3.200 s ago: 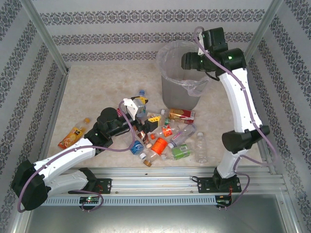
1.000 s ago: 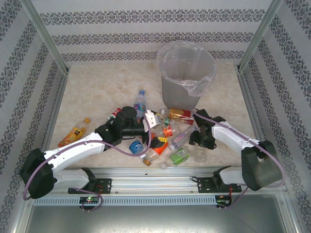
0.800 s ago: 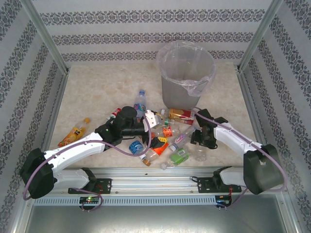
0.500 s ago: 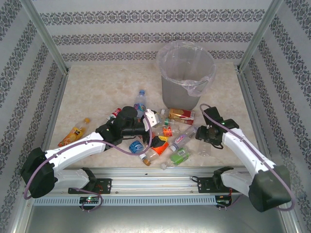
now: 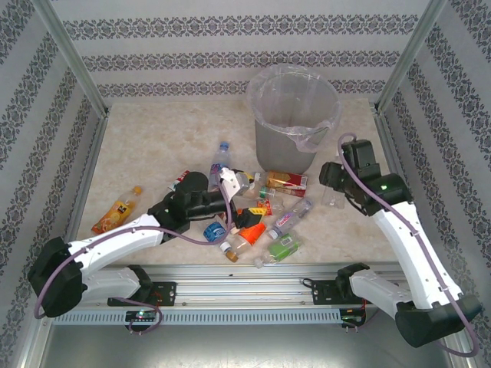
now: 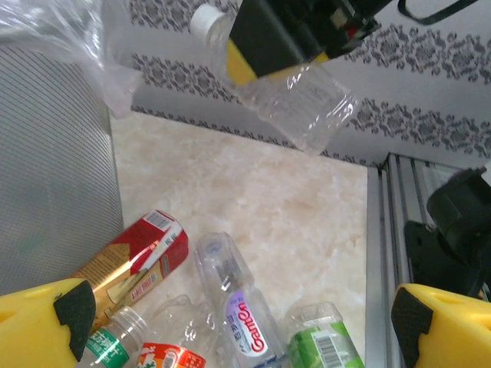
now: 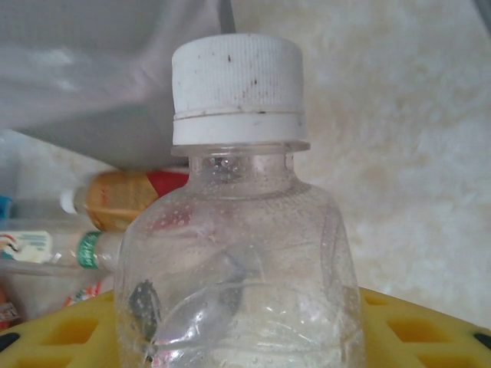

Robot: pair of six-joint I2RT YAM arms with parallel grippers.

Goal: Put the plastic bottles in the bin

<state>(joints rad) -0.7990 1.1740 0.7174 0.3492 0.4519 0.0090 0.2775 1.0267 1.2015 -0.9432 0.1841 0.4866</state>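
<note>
— What is seen at the far left of the overhead frame?
— An orange-labelled bottle (image 5: 115, 213) is found lying alone near the left edge of the table (image 5: 153, 138), well apart from the rest.

— And the left gripper?
— The left gripper (image 5: 235, 182) is placed over the heap of plastic bottles (image 5: 257, 222) at the centre of the frame. In its wrist view the yellow fingers (image 6: 46, 314) are spread wide, one at each lower corner, and nothing is clasped between them.

— What is seen beneath it?
— Along the lower edge of that view, from left to right, a red-labelled bottle (image 6: 134, 261), a purple-labelled bottle (image 6: 238, 310) and a green-labelled bottle (image 6: 326, 345) are seen lying on their sides. The red one is laid near the bin's wall.

— Where is the bin?
— The bin (image 5: 285, 146) is stood upright at upper centre and is lined with a clear bag (image 5: 311, 138).

— And to the right?
— The right gripper (image 5: 331, 188) is found just below and to the right of the bin. A clear bottle (image 7: 238, 253) with a white cap (image 7: 236, 88) is clamped between its fingers, held off the tabletop and outside the bin.
</note>
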